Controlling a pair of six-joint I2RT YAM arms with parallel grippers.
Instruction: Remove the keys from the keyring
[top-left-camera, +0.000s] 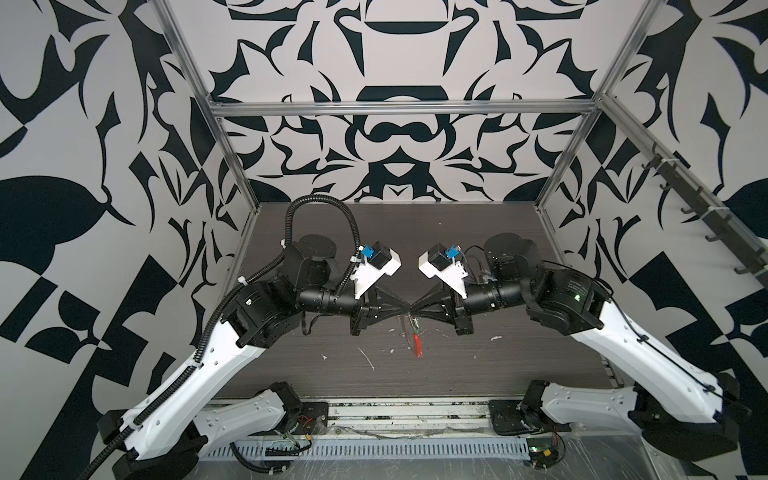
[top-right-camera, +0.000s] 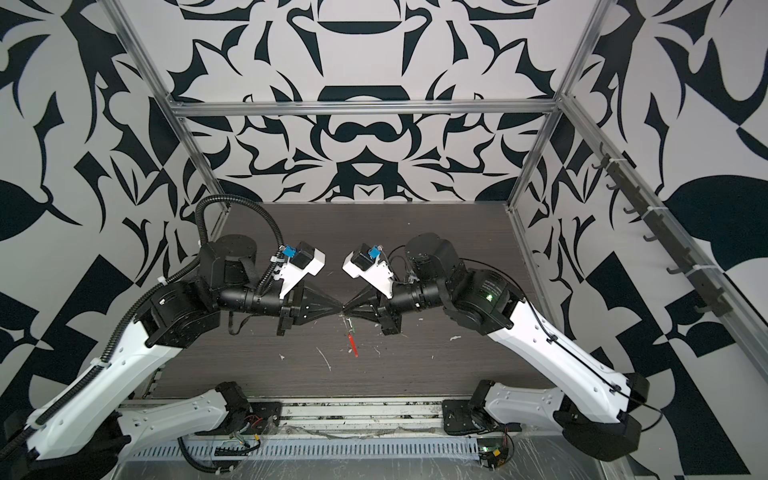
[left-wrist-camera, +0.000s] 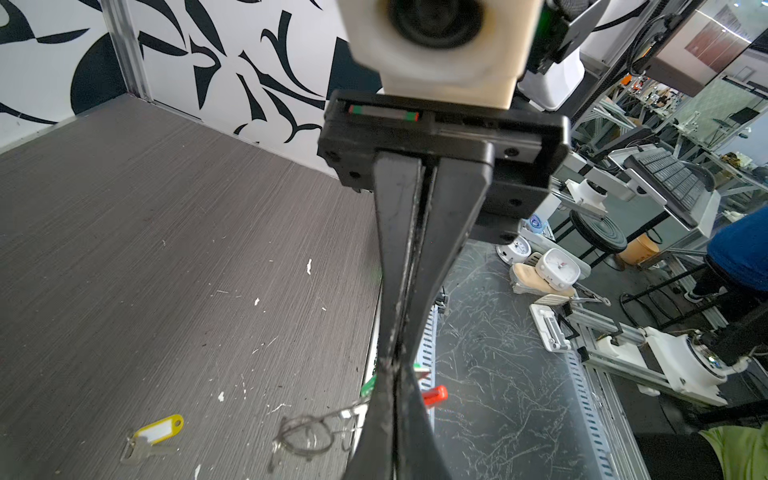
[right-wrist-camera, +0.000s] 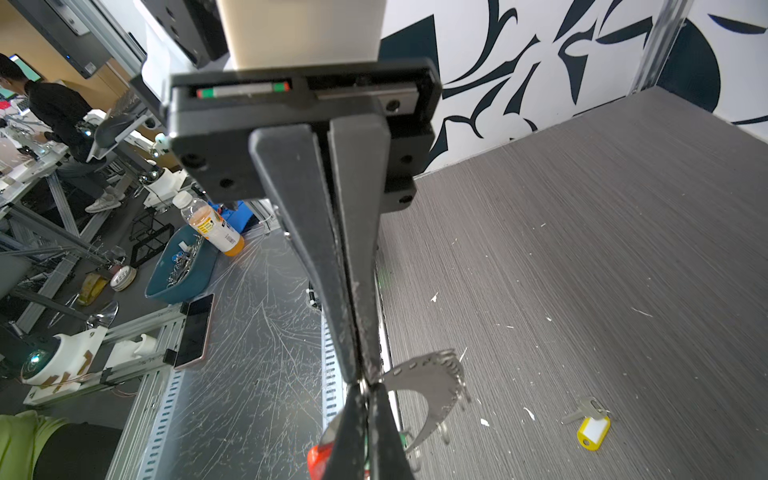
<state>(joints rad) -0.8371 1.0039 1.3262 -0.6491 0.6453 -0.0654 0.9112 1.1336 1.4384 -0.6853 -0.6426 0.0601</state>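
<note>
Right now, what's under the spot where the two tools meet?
The keyring hangs there, red segment lowest. The green key tag is mostly covered by the left tool. The yellow key tag lies loose on the table, off to the side.

Robotics lab: aluminium frame (top-left-camera: 399, 109), neighbouring rigs (left-wrist-camera: 681, 365).
</note>
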